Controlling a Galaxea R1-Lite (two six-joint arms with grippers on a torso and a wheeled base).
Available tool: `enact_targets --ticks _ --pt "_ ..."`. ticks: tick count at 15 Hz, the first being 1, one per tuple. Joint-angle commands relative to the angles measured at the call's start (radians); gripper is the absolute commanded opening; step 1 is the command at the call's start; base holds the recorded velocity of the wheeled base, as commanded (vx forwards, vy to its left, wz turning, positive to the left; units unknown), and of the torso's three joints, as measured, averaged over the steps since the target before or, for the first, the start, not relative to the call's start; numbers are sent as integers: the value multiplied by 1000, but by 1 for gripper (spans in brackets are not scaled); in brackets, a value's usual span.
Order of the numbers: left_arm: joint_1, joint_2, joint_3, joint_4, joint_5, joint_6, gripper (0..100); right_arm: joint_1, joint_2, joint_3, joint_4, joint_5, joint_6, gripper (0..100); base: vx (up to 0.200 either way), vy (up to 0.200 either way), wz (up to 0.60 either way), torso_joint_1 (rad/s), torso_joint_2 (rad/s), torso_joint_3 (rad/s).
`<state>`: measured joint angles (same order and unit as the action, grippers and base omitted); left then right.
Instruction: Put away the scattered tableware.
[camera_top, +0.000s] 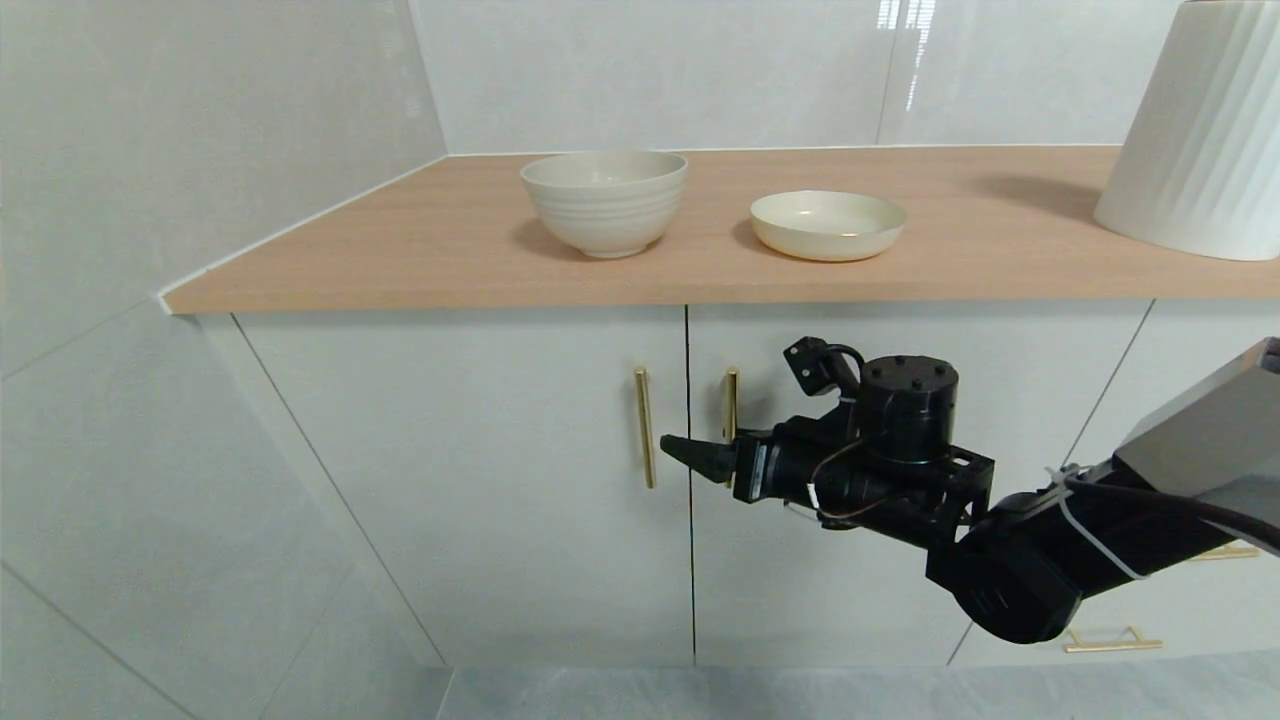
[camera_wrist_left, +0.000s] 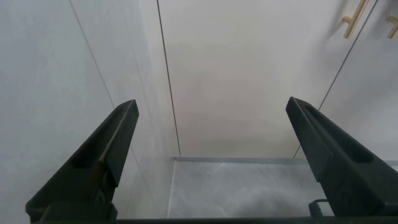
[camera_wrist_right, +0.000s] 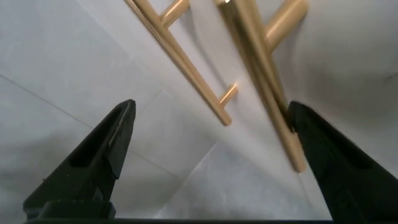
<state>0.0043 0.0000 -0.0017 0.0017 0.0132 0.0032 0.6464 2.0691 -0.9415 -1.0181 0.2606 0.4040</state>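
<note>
Right claw (camera_top: 692, 455) stands wide open, holding nothing, at the cupboard (camera_top: 480, 480) front below the bench (camera_top: 420, 255). The right door's handle (camera_wrist_right: 264, 81) lies between its jaws, close to one finger. We cannot tell whether it touches. Left claw (camera_wrist_left: 211, 106) is likewise spread wide and empty, low before the cupboard.

We judge the step in hand to be opening the cupboard, since both doors are shut. The next move calls for hooking one open finger behind that handle, then pulling along the door's swing so the finger does not slip off the slim bar.

Bowl (camera_top: 604, 200) and dish (camera_top: 828, 224) sit apart on the bench, not yet put away. Both look empty. Contents of the cupboard and of the ribbed white pot (camera_top: 1200, 130) are hidden.
</note>
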Motion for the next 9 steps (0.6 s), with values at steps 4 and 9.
enact_targets --ticks 4,9 --pt "0 0 0 0 1 -2 100 32 -27 44 -25 12 24 100 0 0 0 0 0 0" --pt "0 0 -8 -42 4 -2 100 42 -110 167 -56 124 22 100 0 0 0 0 0 0"
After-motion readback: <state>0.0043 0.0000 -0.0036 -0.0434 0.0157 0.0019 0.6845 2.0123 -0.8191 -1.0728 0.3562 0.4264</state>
